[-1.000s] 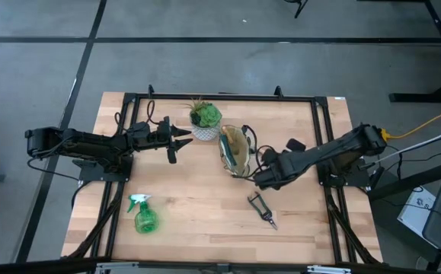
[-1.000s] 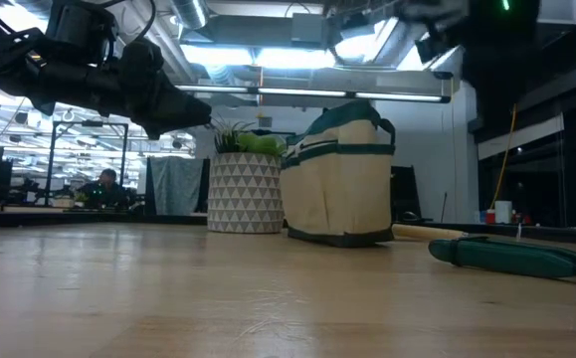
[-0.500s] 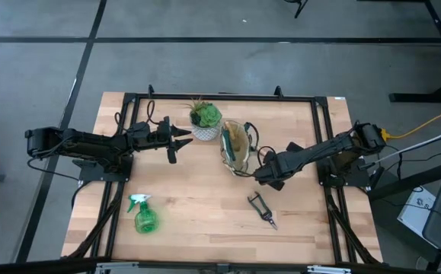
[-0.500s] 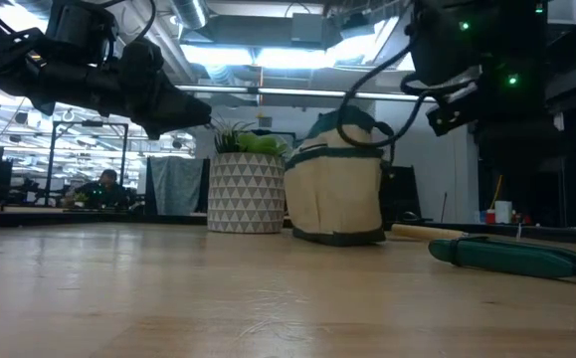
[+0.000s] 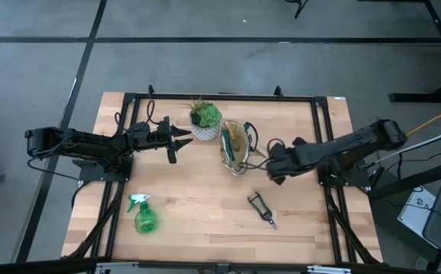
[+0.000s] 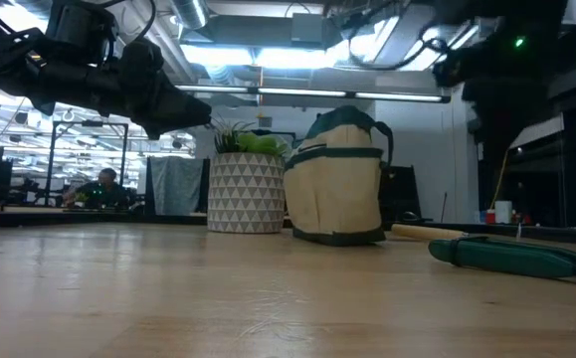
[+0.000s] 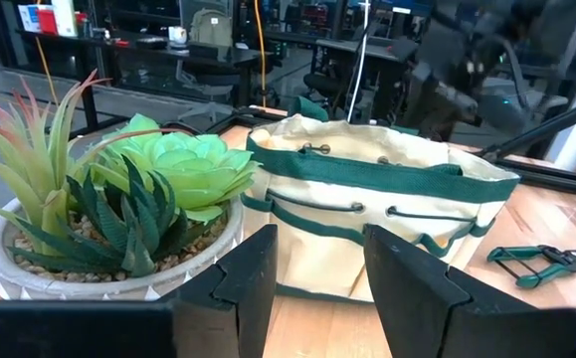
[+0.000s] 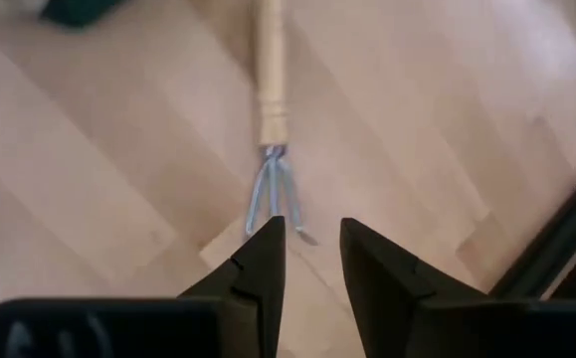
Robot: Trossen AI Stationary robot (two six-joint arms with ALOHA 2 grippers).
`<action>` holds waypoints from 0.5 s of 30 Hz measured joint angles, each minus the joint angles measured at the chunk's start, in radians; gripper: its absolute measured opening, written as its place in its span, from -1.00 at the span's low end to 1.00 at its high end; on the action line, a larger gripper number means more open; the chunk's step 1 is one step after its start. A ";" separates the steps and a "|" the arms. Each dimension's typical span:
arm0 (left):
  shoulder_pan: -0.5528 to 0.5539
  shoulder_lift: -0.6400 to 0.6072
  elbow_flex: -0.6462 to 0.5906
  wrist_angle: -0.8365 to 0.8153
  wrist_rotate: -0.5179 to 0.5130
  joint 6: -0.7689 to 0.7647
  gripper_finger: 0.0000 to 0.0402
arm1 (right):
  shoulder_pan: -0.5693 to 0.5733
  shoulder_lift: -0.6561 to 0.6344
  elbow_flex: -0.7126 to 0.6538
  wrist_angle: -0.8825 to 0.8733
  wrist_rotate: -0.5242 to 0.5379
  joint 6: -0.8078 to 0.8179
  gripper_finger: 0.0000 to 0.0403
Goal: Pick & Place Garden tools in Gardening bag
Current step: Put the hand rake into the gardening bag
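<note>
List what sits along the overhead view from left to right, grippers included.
Spray bottle → left gripper → potted plant → gardening bag → pruner → right gripper.

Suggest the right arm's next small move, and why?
Probably lower the right gripper toward the fork: its jaws stand open and empty above the tines, and the fork lies flat on the table beside the gardening bag.
</note>
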 joint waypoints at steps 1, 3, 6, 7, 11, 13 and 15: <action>0.000 0.000 0.000 0.000 0.000 0.000 -0.26 | 0.005 -0.029 -0.011 -0.002 0.021 0.028 -0.49; 0.000 0.000 0.000 0.001 0.000 0.000 -0.26 | 0.017 -0.086 -0.037 0.005 0.071 0.065 -0.49; 0.000 0.000 0.000 0.001 0.000 0.000 -0.26 | 0.033 -0.163 -0.094 0.028 0.125 0.071 -0.49; 0.000 0.000 0.000 0.003 0.000 0.000 -0.26 | 0.036 -0.189 -0.116 0.046 0.136 0.068 -0.49; 0.000 0.000 0.000 0.000 0.000 0.000 -0.26 | 0.037 -0.289 -0.230 0.179 0.145 0.007 -0.49; 0.000 0.000 0.000 0.000 0.000 0.000 -0.26 | 0.037 -0.338 -0.299 0.282 0.144 -0.058 -0.49; 0.000 0.000 0.000 0.000 0.000 0.000 -0.26 | 0.037 -0.376 -0.364 0.389 0.145 -0.153 -0.49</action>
